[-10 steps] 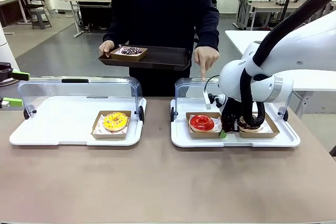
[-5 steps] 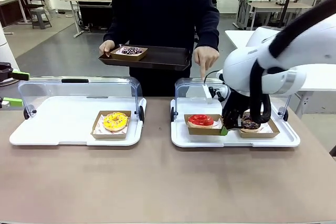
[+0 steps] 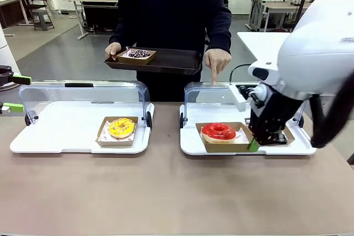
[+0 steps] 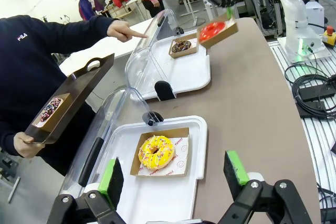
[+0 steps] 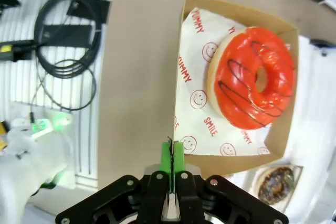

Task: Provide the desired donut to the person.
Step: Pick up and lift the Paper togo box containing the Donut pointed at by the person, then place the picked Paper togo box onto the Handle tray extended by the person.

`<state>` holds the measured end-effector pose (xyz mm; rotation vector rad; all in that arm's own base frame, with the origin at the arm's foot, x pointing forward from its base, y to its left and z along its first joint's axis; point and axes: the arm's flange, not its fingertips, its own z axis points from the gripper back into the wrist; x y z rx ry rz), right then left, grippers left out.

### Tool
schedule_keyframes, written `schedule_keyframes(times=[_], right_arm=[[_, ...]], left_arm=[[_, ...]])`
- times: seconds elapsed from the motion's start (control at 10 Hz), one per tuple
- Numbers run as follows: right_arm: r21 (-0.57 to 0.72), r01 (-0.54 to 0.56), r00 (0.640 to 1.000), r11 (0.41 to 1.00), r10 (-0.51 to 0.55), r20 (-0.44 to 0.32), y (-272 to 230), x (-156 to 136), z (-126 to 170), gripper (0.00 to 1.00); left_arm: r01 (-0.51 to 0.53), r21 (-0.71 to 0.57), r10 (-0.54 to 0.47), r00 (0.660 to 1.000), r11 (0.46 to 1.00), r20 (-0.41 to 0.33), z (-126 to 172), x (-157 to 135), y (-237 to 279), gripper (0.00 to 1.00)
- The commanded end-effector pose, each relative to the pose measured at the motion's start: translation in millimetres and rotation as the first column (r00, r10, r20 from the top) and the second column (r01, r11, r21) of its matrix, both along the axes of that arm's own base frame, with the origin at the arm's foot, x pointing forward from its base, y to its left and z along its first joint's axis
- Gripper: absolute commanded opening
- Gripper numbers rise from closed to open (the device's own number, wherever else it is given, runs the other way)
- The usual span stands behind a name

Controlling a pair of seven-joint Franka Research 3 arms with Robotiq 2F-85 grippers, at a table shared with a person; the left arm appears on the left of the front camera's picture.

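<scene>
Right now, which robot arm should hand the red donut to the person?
Right. The right jaws are shut on the edge of the box under the red donut. The left jaws are open, over by the yellow donut, holding nothing.

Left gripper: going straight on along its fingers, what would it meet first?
Likely the yellow donut in its cardboard box, framed between the left gripper's open fingers in the wrist view. Depth is unclear; the white tray underneath might come first.

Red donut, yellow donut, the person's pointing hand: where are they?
red donut (image 3: 218, 131): front view, glazed top.
yellow donut (image 3: 121, 127): front view, iced top.
pointing hand (image 3: 217, 59): front view, back of hand.
</scene>
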<state>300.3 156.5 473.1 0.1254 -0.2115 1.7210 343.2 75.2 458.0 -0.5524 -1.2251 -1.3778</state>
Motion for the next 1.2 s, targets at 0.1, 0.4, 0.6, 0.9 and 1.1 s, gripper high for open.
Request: schedule_keyframes(times=[0.1,0.4,0.6,0.9,1.1], right_arm=[[-0.041,-0.052,0.998,0.998,0.054,0.046,-6,-21,51,0.0],[-0.007,-0.019,0.993,1.0,0.02,0.113,-13,13,81,0.0],[-0.1,0.024,1.0,0.995,-0.023,0.015,-12,75,50,0.0],[-0.01,-0.015,0.993,1.0,0.016,0.116,-18,7,85,0.0],[-0.01,-0.015,0.993,1.0,0.016,0.116,-18,7,85,0.0]], left_arm=[[0.0,-0.017,0.0,1.0,1.0,0.02,0,1,0,1.0],[0.0,-0.017,0.0,1.0,1.0,0.02,0,1,0,1.0],[0.0,-0.017,0.0,1.0,1.0,0.02,0,1,0,1.0],[0.0,-0.017,0.0,1.0,1.0,0.02,0,1,0,1.0],[0.0,-0.017,0.0,1.0,1.0,0.02,0,1,0,1.0]])
